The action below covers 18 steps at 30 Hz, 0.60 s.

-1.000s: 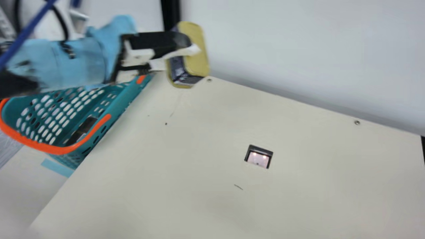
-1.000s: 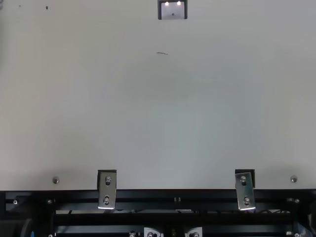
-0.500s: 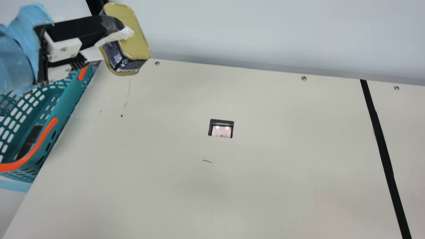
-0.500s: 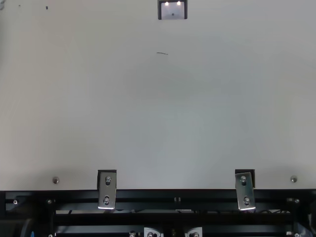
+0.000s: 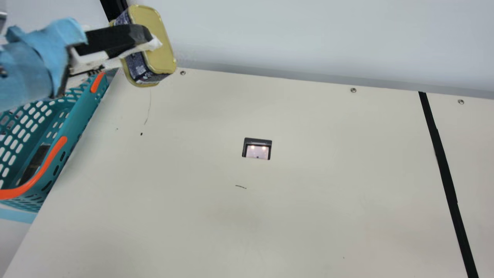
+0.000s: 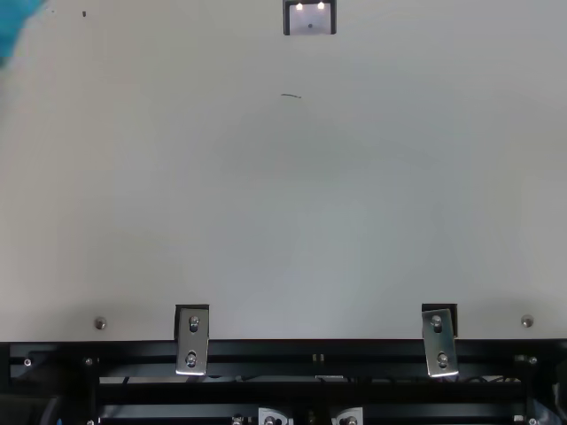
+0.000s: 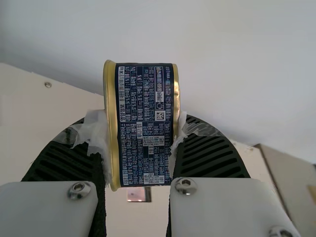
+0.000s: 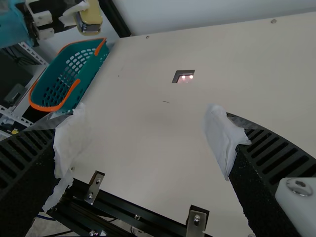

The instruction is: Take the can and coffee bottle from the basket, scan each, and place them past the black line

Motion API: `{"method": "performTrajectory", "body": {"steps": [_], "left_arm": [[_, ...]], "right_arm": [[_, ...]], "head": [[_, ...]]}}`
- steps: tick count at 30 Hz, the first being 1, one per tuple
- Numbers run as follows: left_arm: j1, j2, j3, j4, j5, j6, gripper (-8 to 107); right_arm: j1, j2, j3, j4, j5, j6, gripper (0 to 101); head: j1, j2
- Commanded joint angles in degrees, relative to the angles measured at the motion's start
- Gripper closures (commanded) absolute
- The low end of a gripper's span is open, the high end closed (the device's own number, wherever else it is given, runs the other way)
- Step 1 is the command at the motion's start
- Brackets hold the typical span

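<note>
Blue cloth [image 6: 18,22] on the left arm has come into the top view's upper left corner, and the can [image 5: 159,25] has turned a little in its grip. The left gripper [image 5: 139,54] holds it aloft, one finger pressed to each gold end; in the main view the can hides most of the far finger. Facing the left wrist camera is a dark blue label [image 7: 143,128], packed with tiny white print and a small square code. White tape wraps both fingertips.

Behind and below, the arm covers part of the teal basket [image 5: 79,114], which the main view's edge cuts off; inside lies a dark thing [image 5: 35,164], too obscured to name. Farther out, the scanner window [image 5: 257,151] sits in the table [image 5: 308,216], well short of the black line [image 5: 444,166]. Nearer the frame rail [image 8: 148,215], the right gripper [image 8: 143,116] stands wide and holds nothing.
</note>
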Motion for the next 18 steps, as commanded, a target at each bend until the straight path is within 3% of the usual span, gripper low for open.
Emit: {"method": "performTrajectory", "body": {"steps": [1, 12, 13, 14, 18], "left_arm": [[-4.56, 2.09, -0.32, 2.25, -6.01, 2.2, 89], [-21.18, 10.5, -2.1, 3.41, -24.64, 12.98, 89], [-22.21, 11.0, -1.97, 4.1, -25.75, 12.79, 89], [-19.1, 10.37, -2.05, 3.24, -21.87, 12.42, 89], [-22.2, 11.06, -2.05, 3.88, -25.46, 12.91, 89]], "right_arm": [[0.0, 0.0, 0.0, 0.0, 0.0, 0.0, 0], [0.0, 0.0, 0.0, 0.0, 0.0, 0.0, 0], [0.0, 0.0, 0.0, 0.0, 0.0, 0.0, 0], [0.0, 0.0, 0.0, 0.0, 0.0, 0.0, 0], [0.0, 0.0, 0.0, 0.0, 0.0, 0.0, 0]], "head": [[-0.11, -0.31], [-0.11, -0.31], [-0.11, -0.31], [-0.11, -0.31], [-0.11, -0.31]]}}
